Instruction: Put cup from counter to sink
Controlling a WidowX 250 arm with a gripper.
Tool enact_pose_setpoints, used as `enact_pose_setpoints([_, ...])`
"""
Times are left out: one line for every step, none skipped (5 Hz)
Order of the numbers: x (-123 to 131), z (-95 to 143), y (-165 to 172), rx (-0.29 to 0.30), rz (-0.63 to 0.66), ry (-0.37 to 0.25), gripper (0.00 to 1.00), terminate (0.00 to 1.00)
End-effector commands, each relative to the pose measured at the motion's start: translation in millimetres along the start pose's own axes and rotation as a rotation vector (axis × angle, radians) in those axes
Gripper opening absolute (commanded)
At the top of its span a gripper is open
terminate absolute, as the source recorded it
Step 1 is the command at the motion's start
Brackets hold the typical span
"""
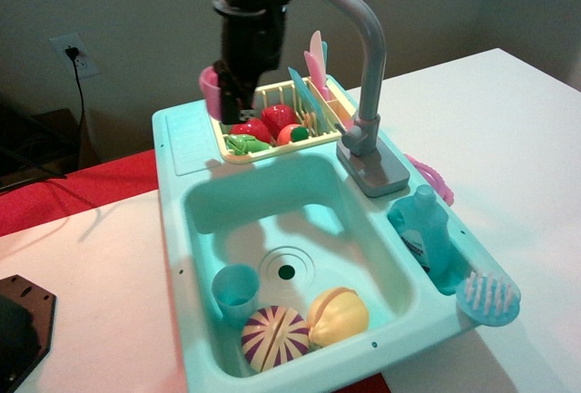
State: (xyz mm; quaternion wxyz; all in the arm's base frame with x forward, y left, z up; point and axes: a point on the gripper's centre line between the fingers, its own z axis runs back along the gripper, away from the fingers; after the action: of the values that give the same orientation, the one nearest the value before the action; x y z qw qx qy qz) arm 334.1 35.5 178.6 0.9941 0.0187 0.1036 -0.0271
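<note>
The pink cup [211,90] hangs in the air, held by my black gripper [229,98], which is shut on its rim. It is lifted above the yellow dish rack's left end, to the right of the ribbed turquoise counter ledge [186,139], which now stands bare. The turquoise sink [300,221] lies below and in front, with its round drain [287,271] and tall grey faucet [359,66]. The arm comes down from the top of the frame.
A yellow dish rack [281,121] with red and green toy food sits behind the basin. In the basin lie a light blue cup [235,291], a striped ball [273,337] and a yellow toy fruit [337,315]. A blue bottle [427,230] and brush [487,296] sit at the right.
</note>
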Motion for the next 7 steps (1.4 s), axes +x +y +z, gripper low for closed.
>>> enact_pose_setpoints([18, 16, -31, -0.021, -0.035, -0.061, 0.0, 0.0])
enact_pose_setpoints([32, 7, -73, -0.021, -0.129, -0.035, 0.0, 0.0])
enact_pose_setpoints([44, -4, -109, -0.005, -0.211, -0.009, 0.0, 0.0])
enact_pose_setpoints([54, -21, -128, 0.002, -0.242, 0.015, 0.0, 0.0])
enact_pose_setpoints([60, -44, -134, 0.005, -0.242, 0.033, 0.0, 0.0])
enact_pose_setpoints([56, -67, -130, 0.029, -0.222, 0.058, 0.0, 0.0])
enact_pose_setpoints([48, -81, -125, 0.049, -0.214, 0.082, 0.0, 0.0])
